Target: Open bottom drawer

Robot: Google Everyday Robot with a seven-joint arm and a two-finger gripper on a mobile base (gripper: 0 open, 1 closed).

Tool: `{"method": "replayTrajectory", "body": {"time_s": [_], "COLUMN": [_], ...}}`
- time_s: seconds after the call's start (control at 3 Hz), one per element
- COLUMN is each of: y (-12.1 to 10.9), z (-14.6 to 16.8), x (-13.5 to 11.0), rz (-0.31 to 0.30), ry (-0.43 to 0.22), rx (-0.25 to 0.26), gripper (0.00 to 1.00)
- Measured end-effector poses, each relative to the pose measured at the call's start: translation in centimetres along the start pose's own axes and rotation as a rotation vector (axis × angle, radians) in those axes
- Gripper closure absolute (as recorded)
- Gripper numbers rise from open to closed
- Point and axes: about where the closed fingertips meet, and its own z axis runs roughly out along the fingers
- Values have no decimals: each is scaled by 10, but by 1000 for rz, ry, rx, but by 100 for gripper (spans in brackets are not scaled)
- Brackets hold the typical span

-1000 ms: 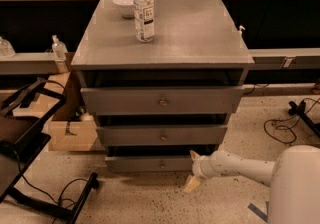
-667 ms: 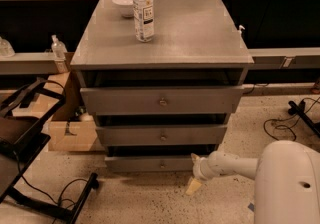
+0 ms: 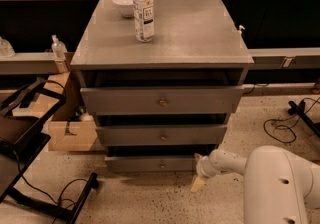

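Observation:
The grey cabinet [image 3: 165, 38] has three drawers. The bottom drawer [image 3: 135, 164] is the lowest and shortest front, with a small brass knob [image 3: 162, 165] at its centre. It stands slightly out, with a dark gap above it. My gripper [image 3: 198, 170] is at the end of the white arm [image 3: 227, 162], low by the floor at the drawer front's right end. One cream fingertip [image 3: 197, 184] points down toward the floor. The other finger lies against the drawer's right corner.
A water bottle [image 3: 143, 12] and a white bowl [image 3: 123, 4] stand on the cabinet top. A cardboard box [image 3: 70, 133] sits left of the cabinet, a black stand [image 3: 25, 133] further left. Cables [image 3: 282, 125] lie on the floor at right. My white arm housing [image 3: 280, 188] fills the lower right.
The white arm housing has come further into the lower right of the view. The gripper stays at the bottom drawer's right end. The drawers look unchanged.

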Motion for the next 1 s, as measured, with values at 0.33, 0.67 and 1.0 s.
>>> {"method": "replayTrajectory", "body": {"time_s": [0.33,0.67,1.0], "y": [-20,-28,-31], "z": [21,33,44], "x": [3,0,-1], "rz": [-75,-128,-160], "ry": [62,106,131], "rx": [-16,-31,-40], "gripper": [0,0,0]}}
